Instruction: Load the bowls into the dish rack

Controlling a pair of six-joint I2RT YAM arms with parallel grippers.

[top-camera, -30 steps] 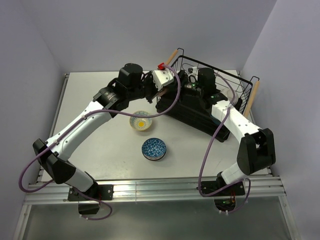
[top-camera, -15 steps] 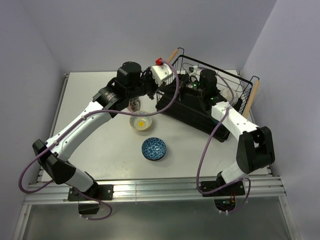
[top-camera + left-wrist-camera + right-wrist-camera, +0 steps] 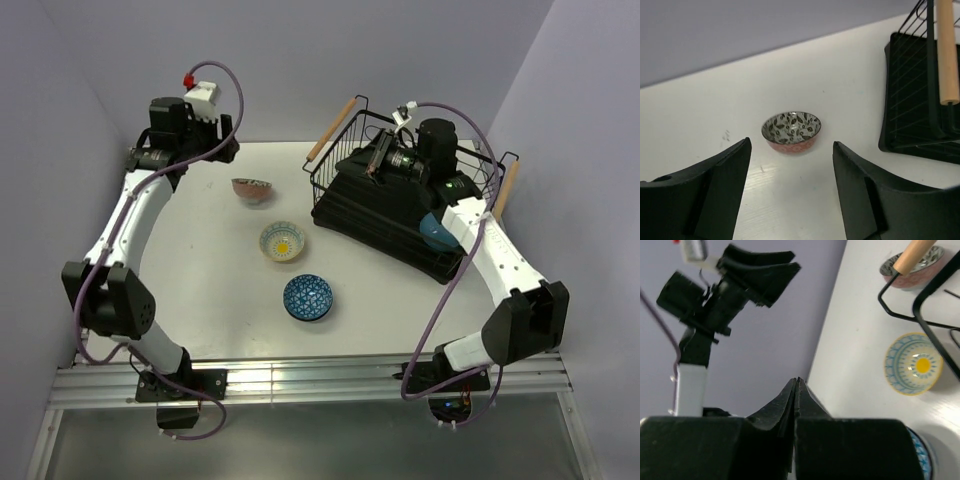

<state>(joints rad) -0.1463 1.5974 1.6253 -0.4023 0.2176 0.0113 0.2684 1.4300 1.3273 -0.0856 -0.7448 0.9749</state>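
Find dish rack (image 3: 380, 215) at upper right of the overhead view, standing on white table (image 3: 200, 290), with wooden handles (image 3: 332, 129) at its left and right ends. Note one plain blue bowl (image 3: 437, 229) inside it, at the lower-right end. Cannot tell whether the plain blue bowl stands on edge or lies flat. Count three bowls out on the table, left of the rack, none touching: leaf-print bowl (image 3: 252, 189) with red outside uppermost, yellow-centred bowl (image 3: 283, 241) below it, blue patterned bowl (image 3: 308, 297) lowest. Read left gripper (image 3: 791, 150) as spread wide with nothing between the fingers, up at upper left of the overhead view. See the leaf-print bowl upright in the left wrist view, framed between the fingers but well beyond them. Read right gripper (image 3: 796, 382) as pressed fully together, gripping nothing, above the rack's upper part
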